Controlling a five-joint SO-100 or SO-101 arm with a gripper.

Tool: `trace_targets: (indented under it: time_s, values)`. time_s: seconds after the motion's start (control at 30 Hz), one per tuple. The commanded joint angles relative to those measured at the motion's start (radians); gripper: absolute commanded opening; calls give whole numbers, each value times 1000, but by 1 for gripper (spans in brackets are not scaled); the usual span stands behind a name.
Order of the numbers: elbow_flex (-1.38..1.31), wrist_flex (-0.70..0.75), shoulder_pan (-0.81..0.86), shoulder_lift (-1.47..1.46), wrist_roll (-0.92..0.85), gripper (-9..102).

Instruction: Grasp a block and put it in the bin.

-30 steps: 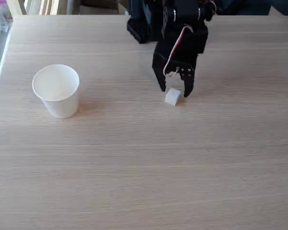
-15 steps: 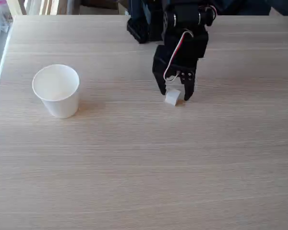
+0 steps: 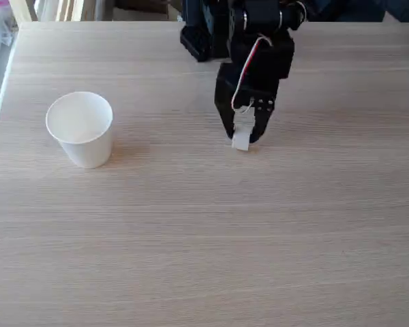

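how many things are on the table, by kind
white block, between the fingers of the gripper: 1
white paper cup, standing upright to the left: 1
black robot arm: 1
total: 3
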Motion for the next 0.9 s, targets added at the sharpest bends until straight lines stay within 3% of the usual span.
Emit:
trace_targets:
  time_s: [0.0,0.47,0.87]
  values:
    - [-29,-52,40,115,-29,0]
    - [71,-370,517,407,-230,0]
    - [-9,-440,871,198,-407,0]
